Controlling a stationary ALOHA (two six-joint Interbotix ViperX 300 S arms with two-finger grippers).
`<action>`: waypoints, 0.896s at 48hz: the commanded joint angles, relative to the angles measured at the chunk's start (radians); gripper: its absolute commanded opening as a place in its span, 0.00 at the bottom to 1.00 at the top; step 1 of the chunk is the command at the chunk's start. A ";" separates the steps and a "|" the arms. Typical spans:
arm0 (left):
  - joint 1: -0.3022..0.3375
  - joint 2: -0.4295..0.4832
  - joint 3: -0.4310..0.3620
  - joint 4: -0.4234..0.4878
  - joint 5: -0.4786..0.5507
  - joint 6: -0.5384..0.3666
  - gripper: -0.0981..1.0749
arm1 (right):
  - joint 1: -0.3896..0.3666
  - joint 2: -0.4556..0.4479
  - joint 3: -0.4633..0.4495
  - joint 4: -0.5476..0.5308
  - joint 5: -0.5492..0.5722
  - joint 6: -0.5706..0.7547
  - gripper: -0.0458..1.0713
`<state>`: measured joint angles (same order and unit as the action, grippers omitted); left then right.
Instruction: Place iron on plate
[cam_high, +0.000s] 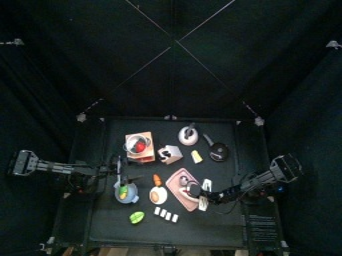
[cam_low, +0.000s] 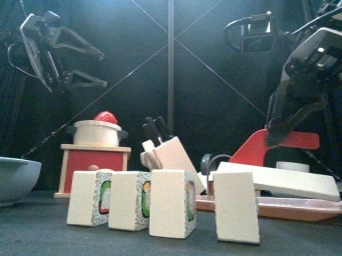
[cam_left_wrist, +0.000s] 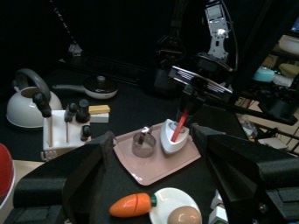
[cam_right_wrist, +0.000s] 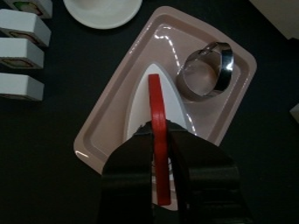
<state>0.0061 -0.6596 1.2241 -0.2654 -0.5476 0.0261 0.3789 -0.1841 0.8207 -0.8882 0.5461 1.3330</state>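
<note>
right gripper (cam_right_wrist: 162, 166): closed on iron (cam_right_wrist: 163, 109) handle | iron: on plate (cam_right_wrist: 122, 92) | left gripper (cam_left_wrist: 146, 179): wide open, empty, apart from plate

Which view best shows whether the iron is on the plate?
Right wrist view: the iron lies on the plate, handle between the right gripper's jaws. Left wrist shows both from afar, front view only edge-on, top view tiny.

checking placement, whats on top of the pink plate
On the plate sit the white iron with its red handle, gripped by the right gripper, and a metal ring-shaped item. The plate under the iron is only partly hidden.
</note>
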 joint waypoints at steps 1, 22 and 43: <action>-0.002 0.002 -0.012 0.000 -0.003 0.002 0.96 | -0.011 -0.009 -0.026 -0.002 -0.008 -0.002 0.46; -0.002 0.000 -0.012 0.000 0.000 0.002 0.96 | -0.014 0.000 -0.046 0.000 -0.008 -0.002 0.65; -0.002 0.000 -0.012 0.000 0.000 0.002 0.96 | -0.011 0.000 -0.043 0.000 -0.003 -0.003 0.65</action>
<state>0.0046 -0.6596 1.2241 -0.2654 -0.5430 0.0261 0.3666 -0.1718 0.7946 -0.8866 0.5415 1.3300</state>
